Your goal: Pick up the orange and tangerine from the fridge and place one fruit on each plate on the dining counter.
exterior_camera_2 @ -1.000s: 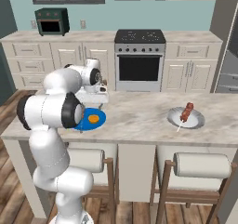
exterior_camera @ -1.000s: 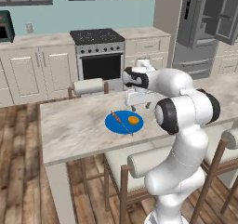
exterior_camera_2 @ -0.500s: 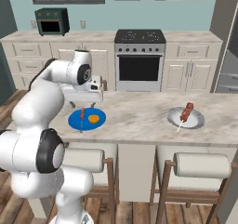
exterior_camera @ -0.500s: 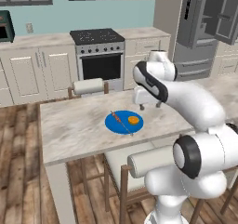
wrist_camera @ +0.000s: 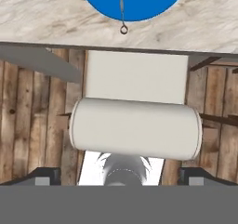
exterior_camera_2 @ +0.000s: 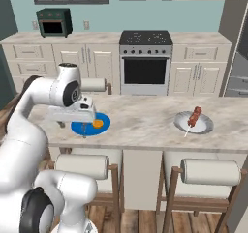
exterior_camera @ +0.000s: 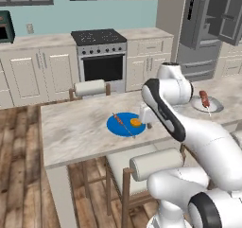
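Note:
On the dining counter lies the bright blue plate, with a thin skewer and an orange-coloured fruit on it. The pale grey-white plate to the right carries only its skewer. My gripper hangs open and empty beside the blue plate, over the counter's near edge. The fridge stands with its doors open at the back right. Whether the fruit is the orange or the tangerine I cannot tell.
Cushioned stools stand along the counter's near side, another to the right and one on the far side. A stove and cream cabinets line the back wall.
The arm has swung its elbow round, and the hand has dropped from above the blue plate toward the counter's near edge. The fruit has stayed on the plate.

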